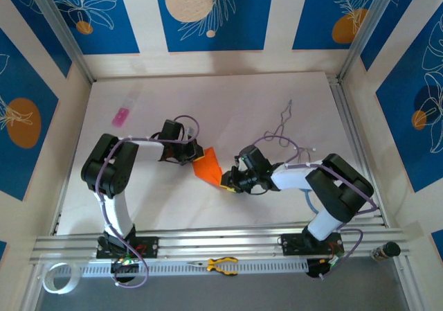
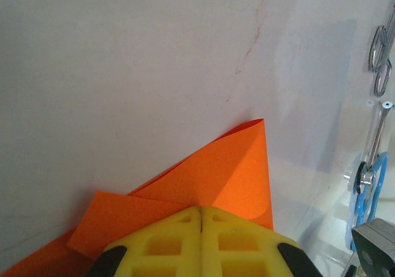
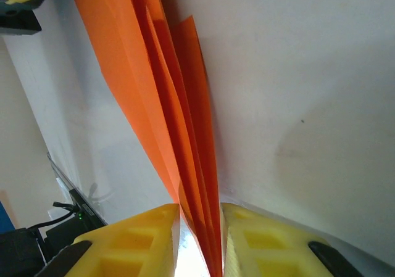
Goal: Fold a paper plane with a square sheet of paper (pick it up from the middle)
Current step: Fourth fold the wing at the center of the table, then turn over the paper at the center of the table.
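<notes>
Folded orange sheet lies straight ahead of the right claw, which is part open around its layered end; the left claw, closed, pinches the opposite end along the long axis

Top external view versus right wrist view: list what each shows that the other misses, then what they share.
Top external adds: the pink object, the yellow-handled pliers by the near rail. Right wrist adds: the orange paper's stacked folded layers between the right gripper's yellow fingers. Shared: the orange paper, pinched by the left gripper at one end and between the right gripper's part-open fingers at the other.
</notes>
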Controlling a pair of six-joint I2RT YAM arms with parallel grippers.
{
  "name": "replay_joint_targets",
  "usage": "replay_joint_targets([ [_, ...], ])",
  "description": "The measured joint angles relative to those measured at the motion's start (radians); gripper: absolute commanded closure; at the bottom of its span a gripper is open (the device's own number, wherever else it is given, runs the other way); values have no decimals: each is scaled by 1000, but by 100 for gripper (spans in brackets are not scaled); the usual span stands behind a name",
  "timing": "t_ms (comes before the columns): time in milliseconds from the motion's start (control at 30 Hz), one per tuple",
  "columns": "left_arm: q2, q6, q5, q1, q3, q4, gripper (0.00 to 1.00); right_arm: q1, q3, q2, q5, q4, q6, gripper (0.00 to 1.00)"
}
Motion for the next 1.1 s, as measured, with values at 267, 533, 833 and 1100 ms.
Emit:
replay_joint_targets([
  [267,0,-3,0,0,0,1,100,-1,-5,15,0,55,11,78],
  [533,0,-4,1,0,0,1,100,-3,-13,15,0,65,14,83],
  [833,0,-3,3,0,0,1,99,-3,-14,15,0,67,13,91],
  [1100,-4,-3,3,1,0,0,88,-3,-14,15,-4,67,11,97],
])
